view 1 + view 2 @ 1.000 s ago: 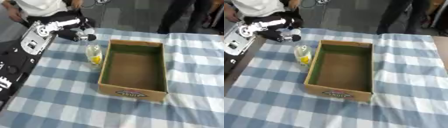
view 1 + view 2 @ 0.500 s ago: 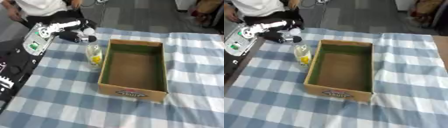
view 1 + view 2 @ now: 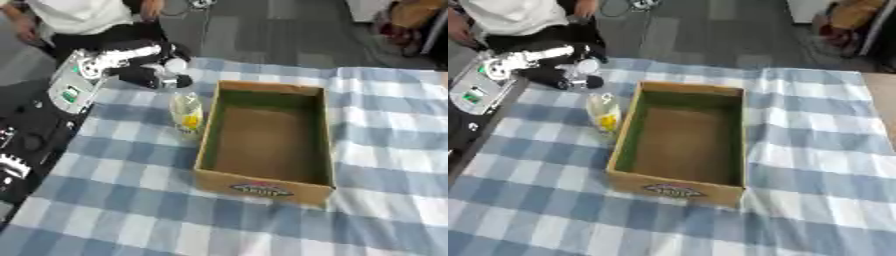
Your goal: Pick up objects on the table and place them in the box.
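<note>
A clear bottle (image 3: pixel 186 113) with something yellow on its label stands on the blue checked tablecloth, right against the left wall of the cardboard box (image 3: pixel 265 186). The box is open, green on its inner walls and holds nothing. My left hand (image 3: pixel 150 76), black and silver, comes in from the upper left and hovers just behind and above the bottle's top. Whether it touches the bottle is not visible. The right hand shows in neither view.
The table's left edge (image 3: pixel 61 145) runs well left of the bottle, with black equipment (image 3: pixel 22 150) beyond it. A person in a white top (image 3: pixel 79 15) stands at the far left corner. Checked cloth (image 3: pixel 385 150) lies bare right of the box and in front of it.
My left hand has come slightly down and nearer the bottle's top. The bottle and the box stay where they were.
</note>
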